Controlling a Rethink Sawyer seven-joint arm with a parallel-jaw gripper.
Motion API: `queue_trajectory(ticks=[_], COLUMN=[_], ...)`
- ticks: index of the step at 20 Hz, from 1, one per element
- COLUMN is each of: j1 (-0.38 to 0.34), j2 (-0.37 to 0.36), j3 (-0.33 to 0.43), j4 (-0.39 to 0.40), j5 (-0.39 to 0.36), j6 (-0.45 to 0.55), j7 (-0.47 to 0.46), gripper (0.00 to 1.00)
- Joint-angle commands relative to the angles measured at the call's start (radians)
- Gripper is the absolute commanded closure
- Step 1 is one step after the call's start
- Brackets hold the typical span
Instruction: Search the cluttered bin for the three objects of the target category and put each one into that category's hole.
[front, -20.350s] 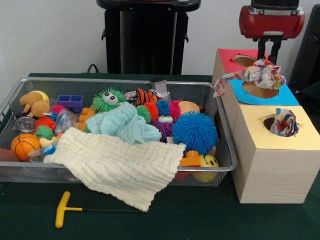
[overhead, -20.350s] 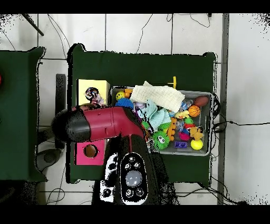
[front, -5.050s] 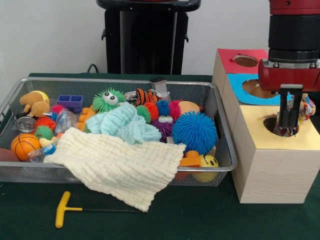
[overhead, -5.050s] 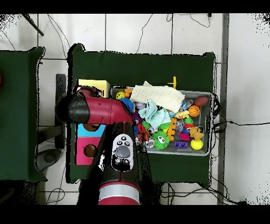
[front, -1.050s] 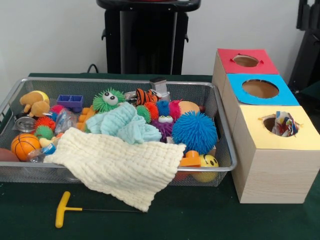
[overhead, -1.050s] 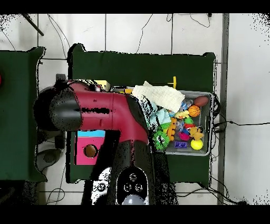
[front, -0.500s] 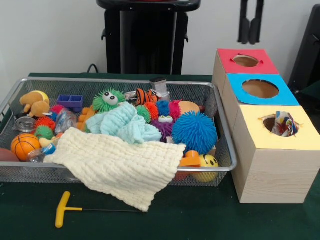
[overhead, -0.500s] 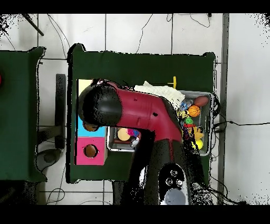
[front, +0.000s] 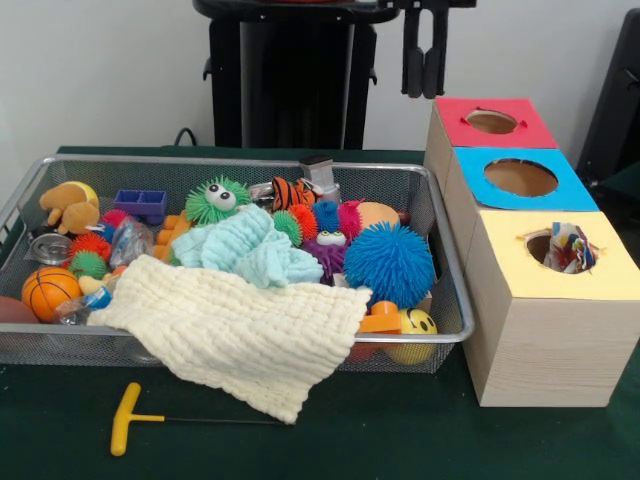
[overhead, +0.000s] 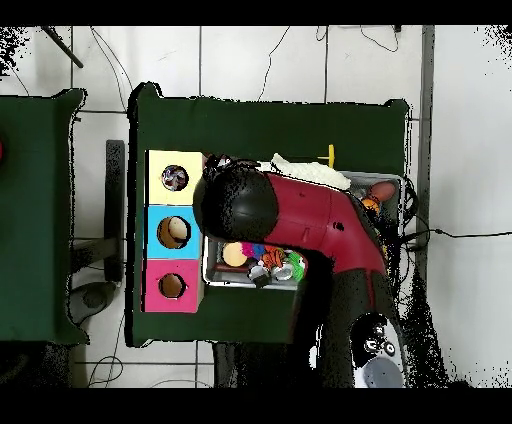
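The wire mesh bin (front: 452, 300) is full of toys. A cream waffle cloth (front: 240, 335) hangs over its front rim, and a pale mint cloth (front: 255, 250) lies in the middle. The braided rope ring is hidden or out of view. The yellow-topped box (front: 545, 300) stands nearest at the right; a white cloth with coloured dots (front: 568, 248) sits in its hole. My gripper (front: 425, 60) hangs high at the back, above and left of the red-topped box, shut and empty. In the overhead view my arm (overhead: 300, 215) covers most of the bin; the yellow box (overhead: 160, 165) shows at the left.
Blue-topped (front: 475, 185) and red-topped (front: 460, 130) boxes stand behind the yellow one. Spiky balls, among them a big blue one (front: 390, 262), an orange basketball (front: 48, 290), a smiley ball (front: 415, 325) and a plush toy (front: 68, 205) fill the bin. A yellow T-handled tool (front: 125, 418) lies in front.
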Motion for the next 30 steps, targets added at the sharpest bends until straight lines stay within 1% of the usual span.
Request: queue_trajectory(ticks=[1,4,7,8,15,22,30], j1=[-0.045,-0.061,-0.066,-0.067,-0.074,-0.08,-0.093], j2=[-0.01,-0.016,-0.016,-0.017,-0.018,0.006,0.025], j3=[0.139,0.155,0.161,0.163,0.18,0.194,0.216], j4=[0.127,0.138,0.133,0.132,0.129,0.112,0.098], j5=[-0.064,-0.075,-0.094,-0.101,-0.131,-0.15,-0.166], j6=[-0.048,-0.063,-0.062,-0.06,-0.067,-0.065,-0.072], j7=[-0.129,-0.122,-0.11,-0.106,-0.081,-0.061,-0.06], gripper=[1.0,1.0,1.0,0.0,0.0,0.0,0.0])
